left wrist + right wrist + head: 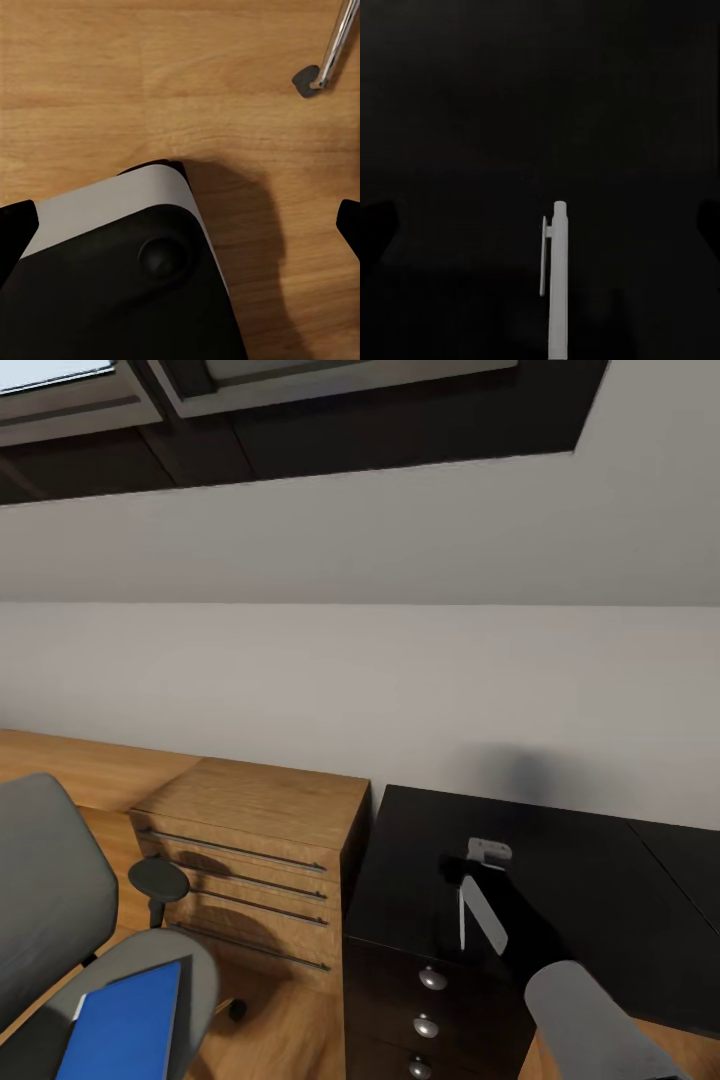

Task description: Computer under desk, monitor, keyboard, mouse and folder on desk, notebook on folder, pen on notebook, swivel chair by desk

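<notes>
A blue folder (125, 1025) lies on the seat of the grey swivel chair (50, 900) at the lower left of the head view. A white pen (485, 915) shows over the black desk (590, 870); I cannot tell whether it rests on the top. In the right wrist view the pen (558, 285) runs between the dark fingertips (376, 225) of my right gripper (540, 225), which stand wide apart and clear of it. My left gripper (180, 225) hangs open over the wooden floor (150, 75), holding nothing. The other task objects are out of view.
A wooden drawer cabinet (250, 860) stands between the chair and the black desk, whose drawers have round knobs (432, 978). A small grey bracket-like piece (488, 850) sits beyond the pen. Below my left gripper are the robot's black-and-white base (112, 247) and a metal rod (337, 37).
</notes>
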{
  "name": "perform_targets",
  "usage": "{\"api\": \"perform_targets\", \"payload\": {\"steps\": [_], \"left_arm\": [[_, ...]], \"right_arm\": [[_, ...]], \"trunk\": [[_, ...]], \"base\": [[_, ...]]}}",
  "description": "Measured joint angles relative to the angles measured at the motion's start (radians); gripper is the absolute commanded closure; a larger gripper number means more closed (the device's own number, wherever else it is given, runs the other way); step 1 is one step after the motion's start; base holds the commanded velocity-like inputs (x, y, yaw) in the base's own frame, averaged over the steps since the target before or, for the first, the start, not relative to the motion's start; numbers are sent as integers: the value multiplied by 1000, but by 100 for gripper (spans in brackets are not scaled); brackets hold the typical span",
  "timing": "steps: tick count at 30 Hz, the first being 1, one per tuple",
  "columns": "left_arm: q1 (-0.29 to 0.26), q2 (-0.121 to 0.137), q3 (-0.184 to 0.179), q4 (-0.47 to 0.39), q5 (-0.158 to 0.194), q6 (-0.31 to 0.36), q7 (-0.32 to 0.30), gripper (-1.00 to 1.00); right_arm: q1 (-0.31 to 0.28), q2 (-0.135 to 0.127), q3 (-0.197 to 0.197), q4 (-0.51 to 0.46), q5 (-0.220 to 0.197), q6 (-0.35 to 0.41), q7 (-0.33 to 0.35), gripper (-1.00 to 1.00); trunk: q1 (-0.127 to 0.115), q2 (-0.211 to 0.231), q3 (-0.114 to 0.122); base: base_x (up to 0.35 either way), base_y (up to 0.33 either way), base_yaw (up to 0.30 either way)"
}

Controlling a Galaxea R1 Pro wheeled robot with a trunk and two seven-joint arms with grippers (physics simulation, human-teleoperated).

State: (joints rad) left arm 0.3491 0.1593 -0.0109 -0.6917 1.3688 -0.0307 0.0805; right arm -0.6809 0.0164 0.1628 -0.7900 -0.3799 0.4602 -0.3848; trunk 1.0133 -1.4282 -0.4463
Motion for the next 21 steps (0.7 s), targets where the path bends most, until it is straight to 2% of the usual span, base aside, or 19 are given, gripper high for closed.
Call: {"api": "perform_targets", "payload": {"steps": [2, 3, 4, 6, 15, 21], "left_arm": [[0, 0, 0, 0, 0, 0, 0, -100], [0, 0, 0, 0, 0, 0, 0, -100], [0, 0, 0, 0, 0, 0, 1, -100], [0, -1, 0, 0, 0, 0, 1, -100], [0, -2, 1, 0, 0, 0, 1, -100], [0, -2, 1, -1, 1, 1, 0, -100]], "right_arm": [[5, -2, 0, -66, 0, 15, -1, -100], [5, -2, 0, -67, 0, 15, 0, -100], [17, -3, 0, -132, 1, 40, -1, -100], [37, -4, -1, -200, 1, 71, -1, -100], [114, -4, 6, -451, 7, 144, -4, -100], [122, -4, 14, -479, 7, 149, -5, -100]], "trunk": [[0, 0, 0], [0, 0, 0], [0, 0, 0], [0, 0, 0], [1, 0, 0], [0, 0, 0]], "base": [[-41, 0, 0], [-103, 0, 0], [-150, 0, 0], [-204, 0, 0], [-287, 34, -4], [-190, 219, -19]]}}
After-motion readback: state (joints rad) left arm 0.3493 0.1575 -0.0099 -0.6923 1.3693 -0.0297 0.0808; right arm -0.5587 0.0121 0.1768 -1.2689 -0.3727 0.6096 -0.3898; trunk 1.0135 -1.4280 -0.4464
